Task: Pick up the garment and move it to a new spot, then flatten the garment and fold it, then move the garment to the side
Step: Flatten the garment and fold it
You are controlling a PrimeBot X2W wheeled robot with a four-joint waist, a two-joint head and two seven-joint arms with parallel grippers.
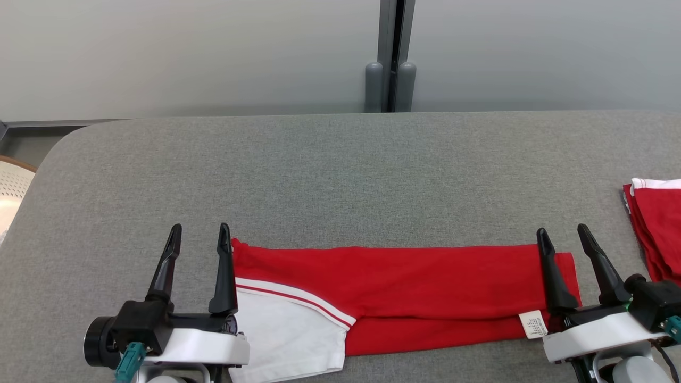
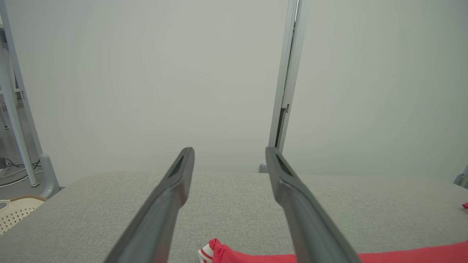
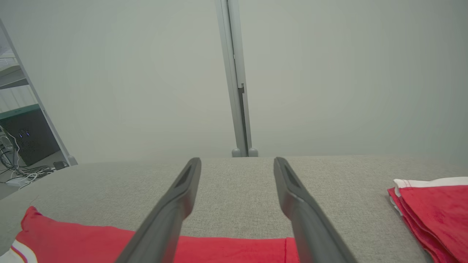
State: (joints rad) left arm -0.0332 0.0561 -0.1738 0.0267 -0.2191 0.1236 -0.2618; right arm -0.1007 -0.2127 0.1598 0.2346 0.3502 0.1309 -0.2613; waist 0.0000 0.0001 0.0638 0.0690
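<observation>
The red cloth garment (image 1: 404,287), with a white sleeve edged with a red stripe, lies folded into a long flat band across the near part of the grey fabric-covered worktop (image 1: 340,170). The left gripper (image 1: 200,230) sits at the band's left end, its two dark fingers spread wide with nothing between them. One finger is over bare worktop and the other is along the garment's edge. The right gripper (image 1: 563,230) is at the band's right end, equally wide apart and empty, straddling the garment's right edge just beside a small white care label (image 1: 533,324). A stack of folded red-and-white clothes (image 1: 657,234) rests at the worktop's far right, apart from the garment.
</observation>
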